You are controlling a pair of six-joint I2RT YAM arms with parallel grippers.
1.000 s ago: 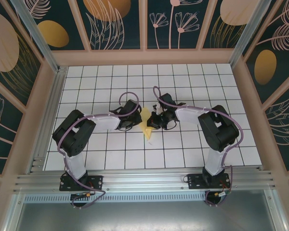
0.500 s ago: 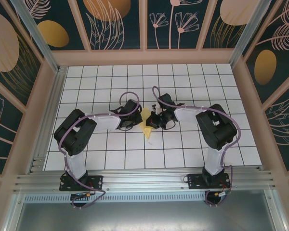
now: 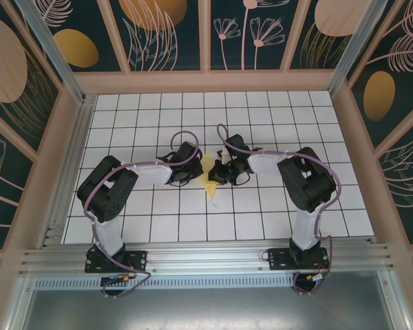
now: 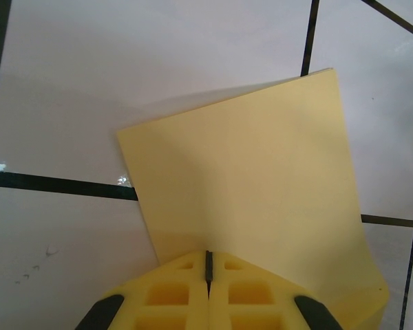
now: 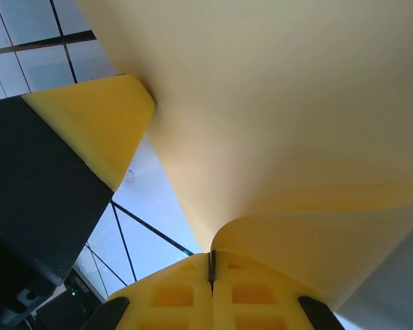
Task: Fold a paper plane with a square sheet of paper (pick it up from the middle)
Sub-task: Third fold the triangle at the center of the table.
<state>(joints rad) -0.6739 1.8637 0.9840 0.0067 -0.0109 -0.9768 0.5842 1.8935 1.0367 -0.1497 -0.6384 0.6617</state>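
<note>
Left claw and right claw stay pinched on the paper; right elbow edged slightly inward.

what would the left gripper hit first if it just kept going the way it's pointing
The yellow paper it is shut on: the sheet spreads straight ahead of the left gripper. Beyond that probably the white tiled table, though depth is unclear.

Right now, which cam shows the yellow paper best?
Left wrist: the paper shows a flat face, three edges and two corners against the tiles. Right wrist gives a close curled surface, edges cut off; top external, a small yellow wedge.
</note>
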